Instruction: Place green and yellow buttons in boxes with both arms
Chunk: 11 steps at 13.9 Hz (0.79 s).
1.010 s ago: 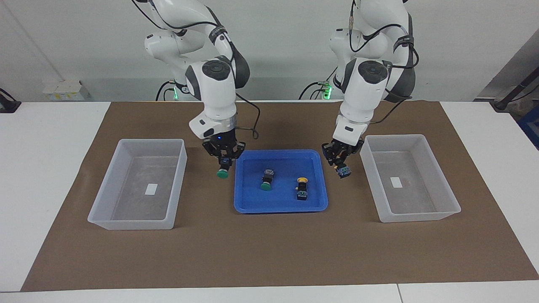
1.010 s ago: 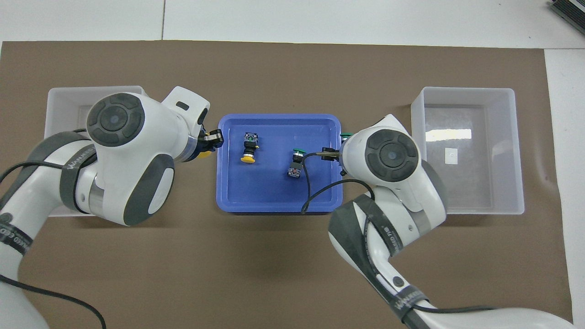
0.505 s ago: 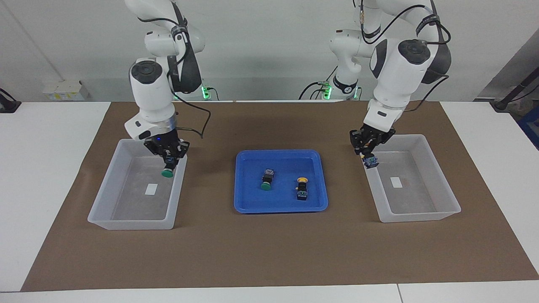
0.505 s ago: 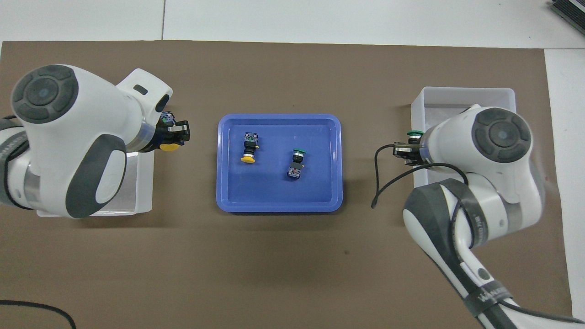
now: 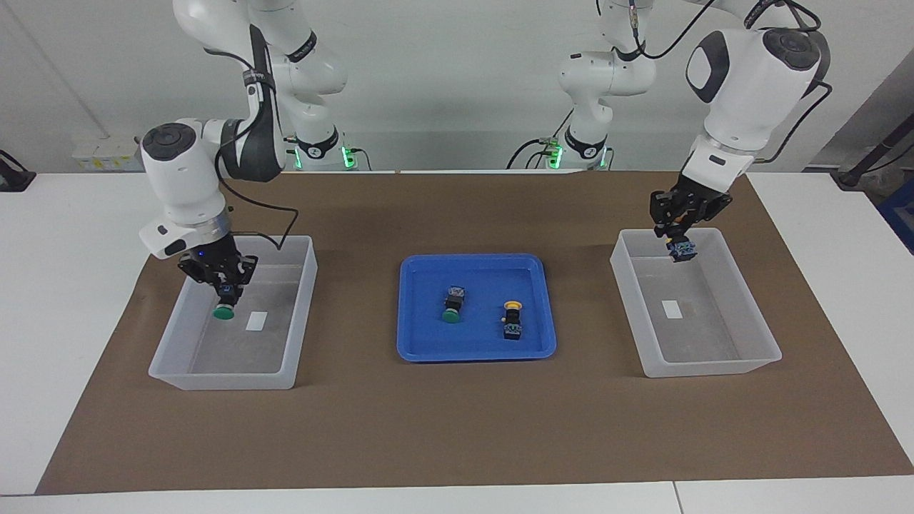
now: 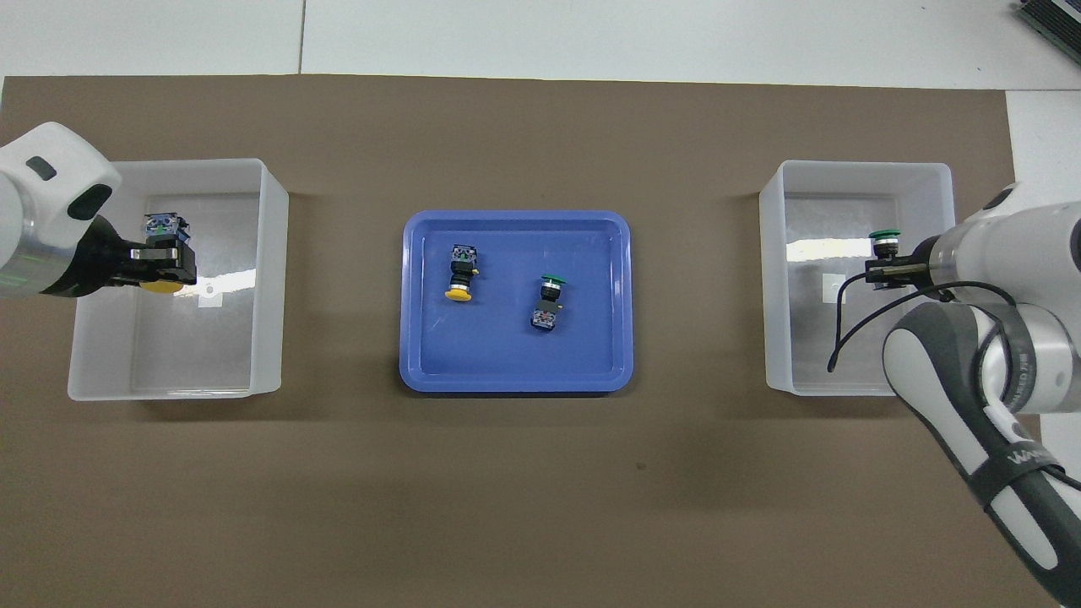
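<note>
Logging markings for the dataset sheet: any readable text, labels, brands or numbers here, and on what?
"WANA", cut off at the frame edge: on the black strap around the right arm.
White label in the right-arm-end box: nothing readable.
White label in the left-arm-end box: nothing readable.
No other text can be made out.

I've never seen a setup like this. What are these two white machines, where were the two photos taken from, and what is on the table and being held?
Two white robot arms work at a table. One photo faces them; the other looks down from above them. The left end effector holds a yellow-capped push button over one translucent white plastic bin. The right end effector holds a green-capped push button over the other translucent bin. Between the bins, a shallow blue tray holds another green button and yellow button.
</note>
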### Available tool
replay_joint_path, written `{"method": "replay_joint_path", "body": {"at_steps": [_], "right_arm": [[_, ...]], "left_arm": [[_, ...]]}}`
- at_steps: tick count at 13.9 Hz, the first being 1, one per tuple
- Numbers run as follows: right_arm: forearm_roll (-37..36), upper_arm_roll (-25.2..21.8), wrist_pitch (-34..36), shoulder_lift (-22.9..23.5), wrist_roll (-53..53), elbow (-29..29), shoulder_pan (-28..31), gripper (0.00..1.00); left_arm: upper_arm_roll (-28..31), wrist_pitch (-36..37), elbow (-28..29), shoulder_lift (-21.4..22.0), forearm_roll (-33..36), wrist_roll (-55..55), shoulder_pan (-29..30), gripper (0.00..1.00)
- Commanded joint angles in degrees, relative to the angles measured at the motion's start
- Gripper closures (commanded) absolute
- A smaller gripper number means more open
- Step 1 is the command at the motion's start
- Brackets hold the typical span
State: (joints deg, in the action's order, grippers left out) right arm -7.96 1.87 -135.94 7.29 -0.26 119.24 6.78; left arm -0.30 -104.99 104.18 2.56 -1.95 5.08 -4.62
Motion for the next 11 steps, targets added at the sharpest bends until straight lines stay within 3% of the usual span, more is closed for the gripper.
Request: {"method": "replay_joint_path", "body": {"at_steps": [1,5,9,11], "right_arm": [[0.0,0.9,-4.1,6.5,-1.1,-3.8,0.8,1.00],[-0.7,0.8,-10.1,11.3,-1.2,-5.8,2.9,1.00],[-0.7,0.8,-12.0,13.1,-0.9,-5.9,4.8,0.98],[-0.5,0.8,-12.0,13.1,-0.7,-5.9,4.7,0.45]], "left_arm": [[0.2,0.8,1.0,1.7,-1.1,-4.8,1.9,1.00],[0.2,-4.5,5.1,2.3,-1.2,-8.6,4.8,1.00],[0.2,-10.9,7.8,-0.3,-1.2,-8.7,4.9,1.00],[0.2,-15.3,9.5,-2.3,-1.3,-8.8,4.8,1.00]]}}
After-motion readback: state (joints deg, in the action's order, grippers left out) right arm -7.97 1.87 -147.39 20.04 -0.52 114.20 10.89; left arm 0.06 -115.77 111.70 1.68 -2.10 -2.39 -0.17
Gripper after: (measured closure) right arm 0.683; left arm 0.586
